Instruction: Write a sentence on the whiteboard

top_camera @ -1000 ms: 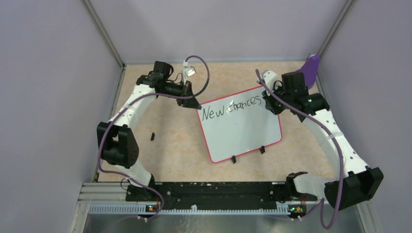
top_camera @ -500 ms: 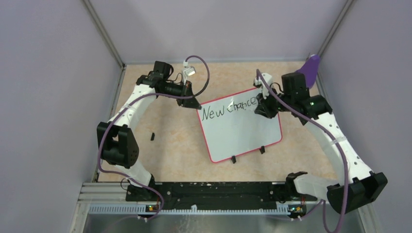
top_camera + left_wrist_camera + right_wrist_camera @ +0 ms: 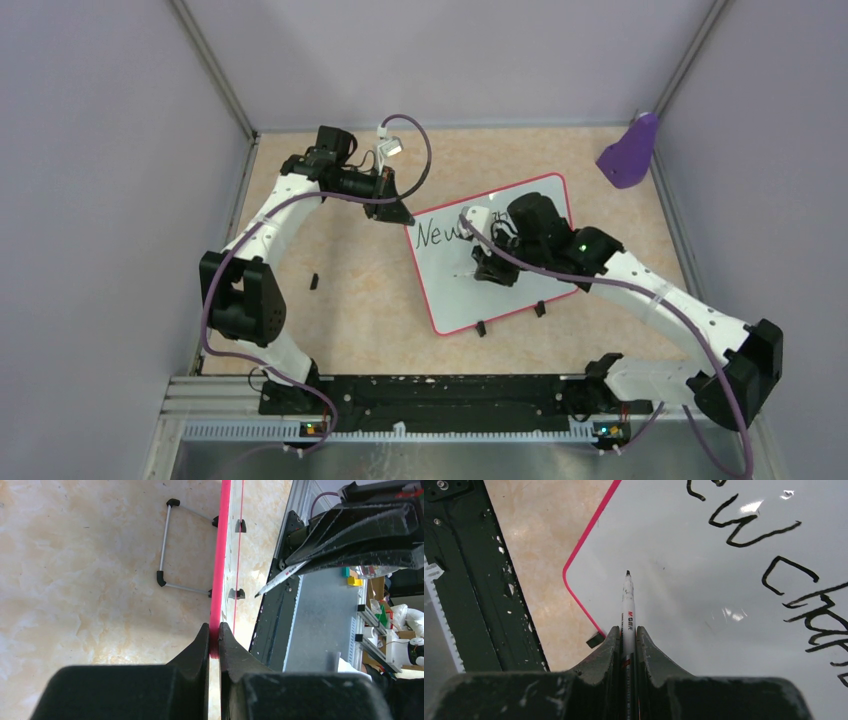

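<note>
If the left gripper, pinched tight on the whiteboard by its pink rim, slips, it'll skid mid-stroke and smear the sentence. The right gripper clamps a slim white marker, tip over the bare lower half. Whiteboard sits mid-table: glossy, rounded corners. Tabletop is mottled beige.

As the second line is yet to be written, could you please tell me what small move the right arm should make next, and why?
Probably lower the marker tip onto the whiteboard. The right fingers hold it over blank board below the written words, and the left fingers clamp the rim, steadying the board.
</note>
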Action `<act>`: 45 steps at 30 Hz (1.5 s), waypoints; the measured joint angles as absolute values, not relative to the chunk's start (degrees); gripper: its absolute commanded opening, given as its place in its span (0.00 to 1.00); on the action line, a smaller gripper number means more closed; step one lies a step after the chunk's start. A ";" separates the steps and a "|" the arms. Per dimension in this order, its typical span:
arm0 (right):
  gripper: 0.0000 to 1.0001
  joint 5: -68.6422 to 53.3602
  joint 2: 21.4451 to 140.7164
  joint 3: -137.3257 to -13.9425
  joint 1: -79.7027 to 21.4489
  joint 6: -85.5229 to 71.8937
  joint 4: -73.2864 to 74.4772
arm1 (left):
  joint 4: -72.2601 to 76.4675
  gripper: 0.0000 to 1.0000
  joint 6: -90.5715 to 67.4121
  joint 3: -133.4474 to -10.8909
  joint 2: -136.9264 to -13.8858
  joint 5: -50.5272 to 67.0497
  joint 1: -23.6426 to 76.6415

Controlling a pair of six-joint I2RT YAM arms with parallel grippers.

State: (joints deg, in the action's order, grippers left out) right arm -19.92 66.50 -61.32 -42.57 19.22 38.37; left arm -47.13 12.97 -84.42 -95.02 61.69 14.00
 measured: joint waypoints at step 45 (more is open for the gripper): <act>0.00 -6.11 68.36 -59.29 -47.35 20.29 33.91 | -47.00 0.00 12.99 -84.42 -95.02 61.04 14.00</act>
State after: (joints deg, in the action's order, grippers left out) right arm -6.11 68.36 -59.29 -47.35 20.29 33.91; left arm -47.00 12.99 -84.42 -95.02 61.04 14.00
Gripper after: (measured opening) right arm 0.105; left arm 0.092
